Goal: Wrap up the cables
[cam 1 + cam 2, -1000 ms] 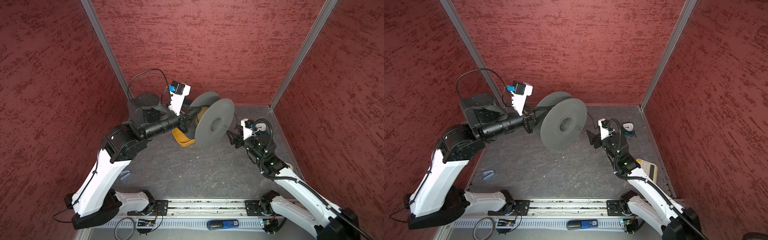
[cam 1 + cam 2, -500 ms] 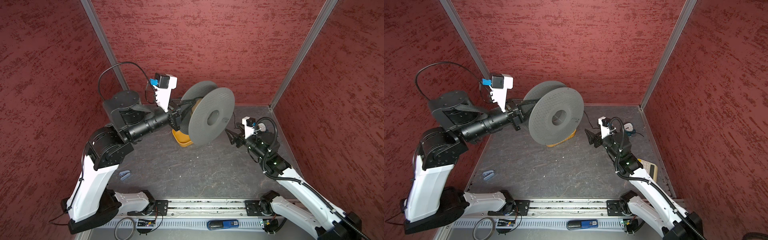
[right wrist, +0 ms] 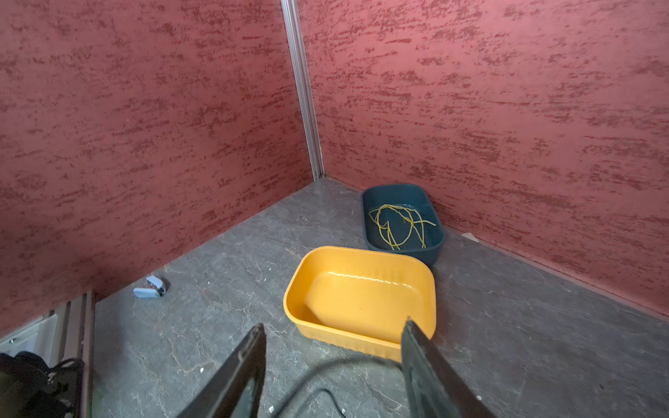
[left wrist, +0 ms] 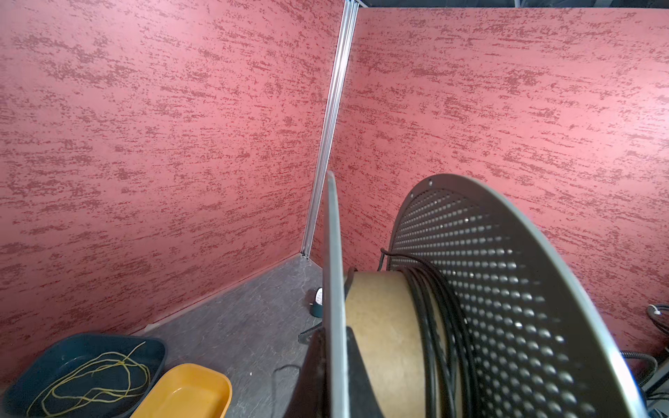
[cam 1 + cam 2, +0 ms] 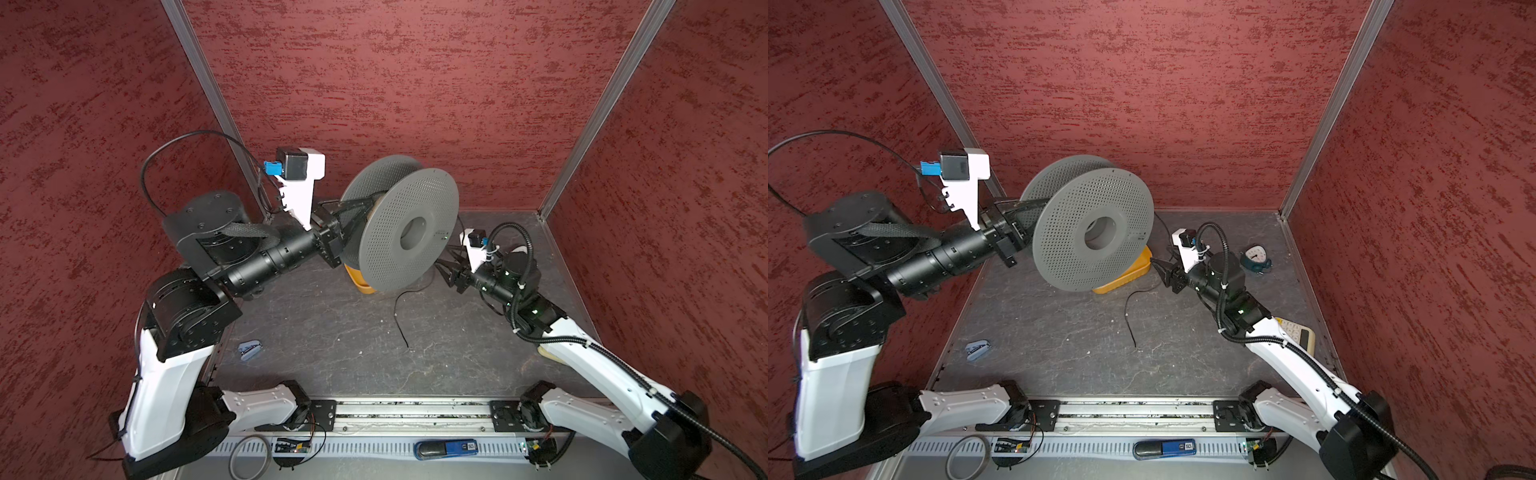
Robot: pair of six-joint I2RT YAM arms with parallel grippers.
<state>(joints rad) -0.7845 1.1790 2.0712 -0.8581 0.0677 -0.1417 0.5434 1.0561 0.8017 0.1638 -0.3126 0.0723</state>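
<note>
In both top views the left gripper (image 5: 362, 208) is clamping shut on the rear flange of a grey perforated spool (image 5: 386, 253). It is holding the spool above the table (image 5: 316, 332) with the axle roughly level and the front flange facing the camera, and a yellow tray (image 5: 358, 286) is showing behind its lower edge. The loose tail of the cable (image 5: 397, 316) is lying on the table just in front of the tray, its long axis running from back to front and its free end pointing toward the front rail. The right gripper (image 5: 444, 271) is hovering near the tail's upper bend with its jaws apart, gripping nothing. In a top view a small clock (image 5: 1255, 255) and a calculator (image 5: 1298, 334) are sitting at the right and a blue clip (image 5: 978, 349) at the left. Pale print beside the spool's hub and the white label on a blue-and-black device (image 5: 1165, 449) by the front rail are too small to read. In the left wrist view the cable (image 4: 436, 325) is circling the tan hub in several turns packed against the far flange, while dark fingers (image 4: 313, 362) are pinching the near flange. A dark blue tray (image 4: 108, 336) is holding a yellow-green wire (image 4: 124, 362). In the right wrist view the right gripper (image 3: 333, 323) is standing wide open, and a blurred stretch of cable (image 3: 315, 374) is curving across the table between its fingers.
</note>
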